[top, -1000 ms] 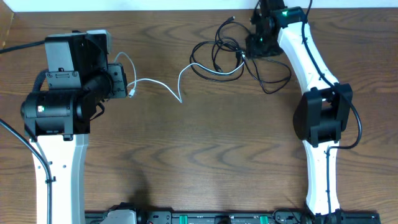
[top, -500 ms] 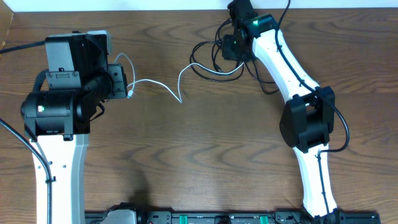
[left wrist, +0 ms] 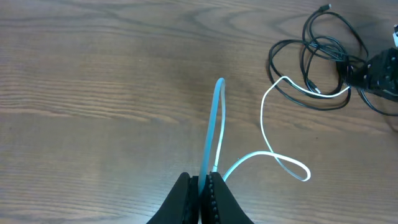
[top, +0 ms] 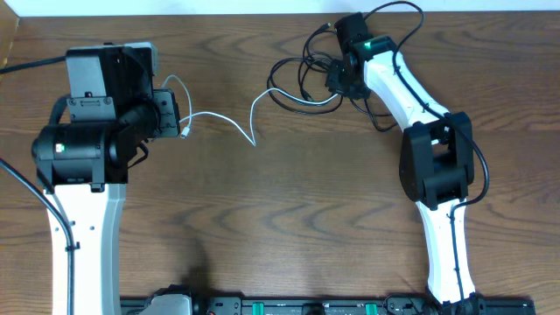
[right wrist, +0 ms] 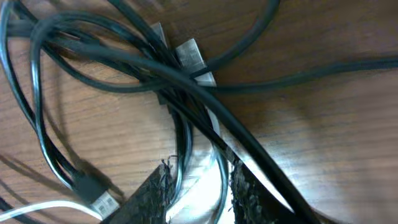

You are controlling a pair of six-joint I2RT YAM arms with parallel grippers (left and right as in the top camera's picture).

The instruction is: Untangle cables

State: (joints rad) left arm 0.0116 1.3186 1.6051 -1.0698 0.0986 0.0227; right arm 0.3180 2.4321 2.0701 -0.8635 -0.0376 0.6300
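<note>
A white cable [top: 219,118] runs from my left gripper [top: 184,122] across the table toward a tangle of black cables [top: 302,74] at the back. In the left wrist view my left gripper [left wrist: 200,186] is shut on the white cable [left wrist: 214,118], which arches up out of the jaws. My right gripper [top: 339,80] sits low over the right side of the tangle. In the right wrist view its jaws [right wrist: 199,193] stand partly apart, with two black cable strands [right wrist: 183,143] running between them and a gap between the strands. Silver plug ends [right wrist: 189,56] lie among crossing black cords.
A black USB plug [right wrist: 96,193] lies left of the right fingers, beside a stretch of white cable [right wrist: 37,208]. The table's back edge [top: 262,12] runs just behind the tangle. The right arm [top: 433,166] stands at the right, the left arm [top: 83,157] at the left.
My right gripper swung left over the tangle, then came back slightly right and down onto it, and its jaws narrowed around black strands. The left gripper and white cable have not moved.
</note>
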